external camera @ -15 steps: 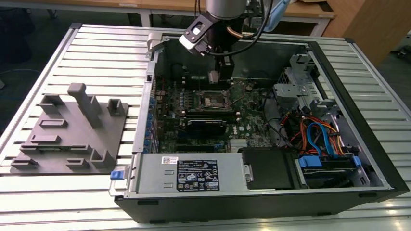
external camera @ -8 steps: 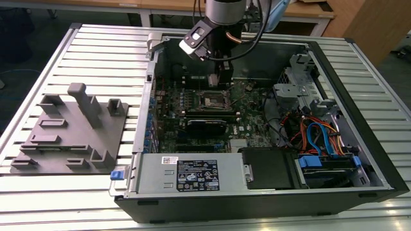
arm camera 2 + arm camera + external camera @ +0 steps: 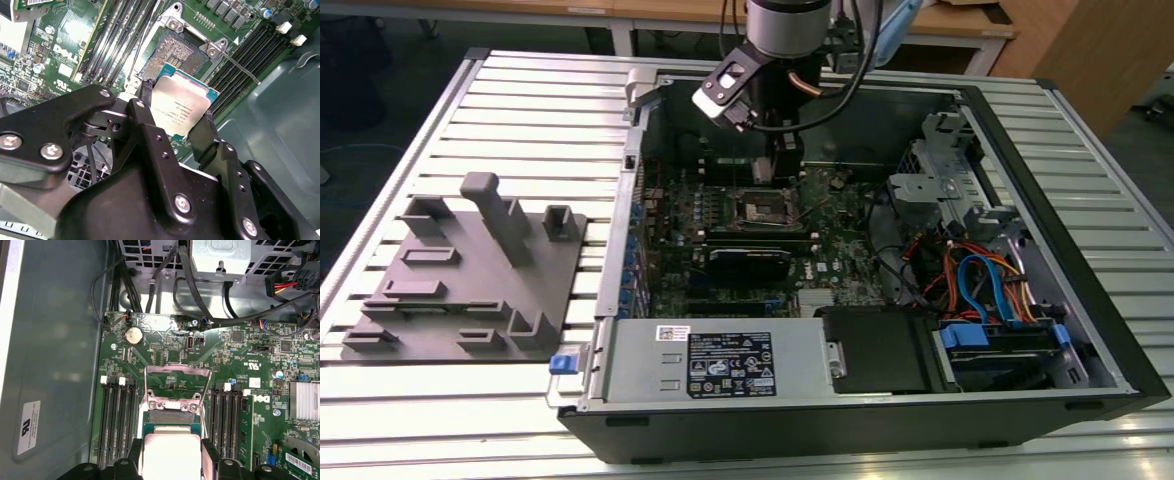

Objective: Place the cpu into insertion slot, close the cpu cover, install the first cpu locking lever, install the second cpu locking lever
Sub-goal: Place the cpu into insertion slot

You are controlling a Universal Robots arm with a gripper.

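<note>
cpu [image 3: 181,107] — flat silver square, green-edged, pinched between black fingers [image 3: 200,137]

The cpu [image 3: 181,107] carries several lines of fine dark print on its metal top, too small to make out. The green board [image 3: 75,25] bears a white logo [image 3: 65,52] near the memory slots [image 3: 107,45], visible in both wrist views, along with tiny white component codes. In the first wrist view a white sticker [image 3: 27,427] with a black mark and small text sits on the grey case wall [image 3: 55,340]. In the exterior view the power supply [image 3: 634,380] has a large label [image 3: 727,362] crowded with certification marks, and a smaller white label [image 3: 671,333] just beside it.
</note>
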